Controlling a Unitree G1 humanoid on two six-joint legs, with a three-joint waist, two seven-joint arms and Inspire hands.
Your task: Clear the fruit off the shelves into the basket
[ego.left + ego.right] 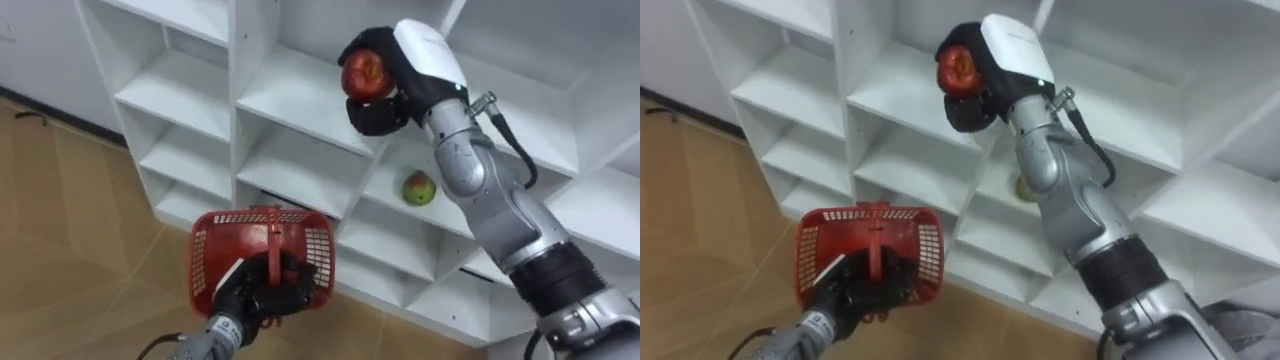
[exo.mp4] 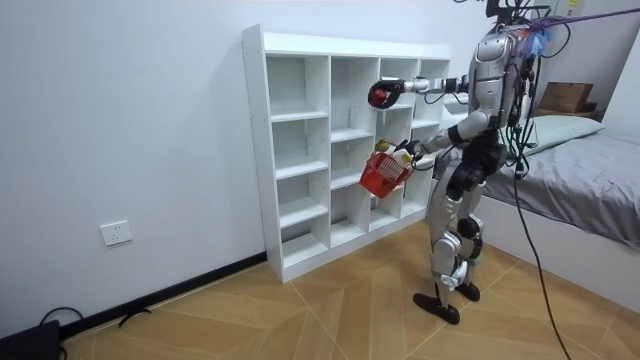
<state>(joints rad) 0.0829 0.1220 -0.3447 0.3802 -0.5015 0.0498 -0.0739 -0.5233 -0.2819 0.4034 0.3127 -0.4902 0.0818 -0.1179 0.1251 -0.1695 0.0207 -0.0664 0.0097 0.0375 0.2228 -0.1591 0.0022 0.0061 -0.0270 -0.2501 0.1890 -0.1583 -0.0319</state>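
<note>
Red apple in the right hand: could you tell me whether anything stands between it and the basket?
Nothing visible does. The red apple in the right hand is up before the shelves; the red basket, held by the left hand, is lower, with open air between.

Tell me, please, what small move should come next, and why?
Probably lower the right robot hand over the basket: it grips a red apple up by the shelves, while the left robot hand holds the basket's handle lower down. A green apple lies on one of them.
</note>
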